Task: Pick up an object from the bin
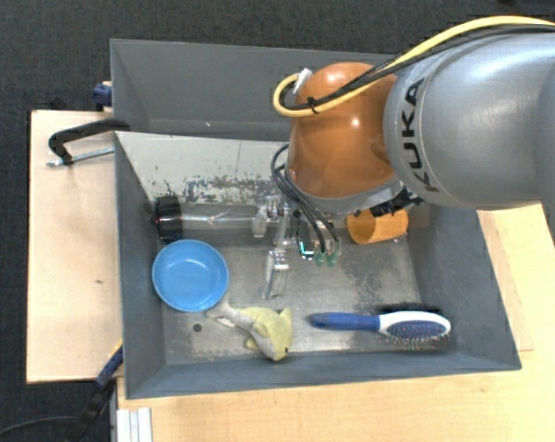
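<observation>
1. We are logging the gripper [277,274] hanging mid-bin; wide or narrow, we cannot tell.
2. The clear bottle [213,217] is lying just beside it, along the back wall.
3. The blue bowl [190,276], yellow toy fish and brush [387,323] are lying nearer the front.

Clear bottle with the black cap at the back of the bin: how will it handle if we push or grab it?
The clear bottle lies on its side, so a push would probably roll it toward the blue bowl. It looks empty, so likely light. Its smooth round wall may slip in a pinch.
</observation>
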`<state>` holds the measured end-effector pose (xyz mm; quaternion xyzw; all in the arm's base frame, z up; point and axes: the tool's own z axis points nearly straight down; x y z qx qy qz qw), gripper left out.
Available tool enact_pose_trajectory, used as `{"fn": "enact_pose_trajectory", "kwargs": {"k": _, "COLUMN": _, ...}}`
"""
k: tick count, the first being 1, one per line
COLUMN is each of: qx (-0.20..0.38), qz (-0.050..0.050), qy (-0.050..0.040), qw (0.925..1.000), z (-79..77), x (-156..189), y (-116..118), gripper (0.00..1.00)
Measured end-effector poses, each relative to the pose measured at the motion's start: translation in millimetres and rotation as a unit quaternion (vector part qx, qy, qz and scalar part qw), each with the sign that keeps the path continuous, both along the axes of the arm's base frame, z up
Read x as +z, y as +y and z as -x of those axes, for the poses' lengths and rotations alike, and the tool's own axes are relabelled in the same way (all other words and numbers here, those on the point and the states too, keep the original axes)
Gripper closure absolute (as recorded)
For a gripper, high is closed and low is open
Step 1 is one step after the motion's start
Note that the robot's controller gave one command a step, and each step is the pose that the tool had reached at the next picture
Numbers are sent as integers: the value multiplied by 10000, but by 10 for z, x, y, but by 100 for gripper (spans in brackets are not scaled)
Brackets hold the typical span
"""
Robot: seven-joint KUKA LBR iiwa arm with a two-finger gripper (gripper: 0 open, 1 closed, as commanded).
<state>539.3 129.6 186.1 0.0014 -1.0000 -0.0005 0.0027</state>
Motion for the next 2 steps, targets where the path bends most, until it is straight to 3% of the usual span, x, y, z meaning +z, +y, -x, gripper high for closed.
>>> {"fn": "enact_pose_trajectory", "kwargs": {"k": 1, "qx": -1075, "qz": 6, "qy": 12, "qw": 9942, "z": 480, "x": -1134, "y": 674, "gripper": 0}}
{"fn": "enact_pose_trajectory", "kwargs": {"k": 2, "qx": -1091, "qz": 0, "qy": -18, "qw": 9940, "z": 455, "x": -1105, "y": 653, "gripper": 100}}
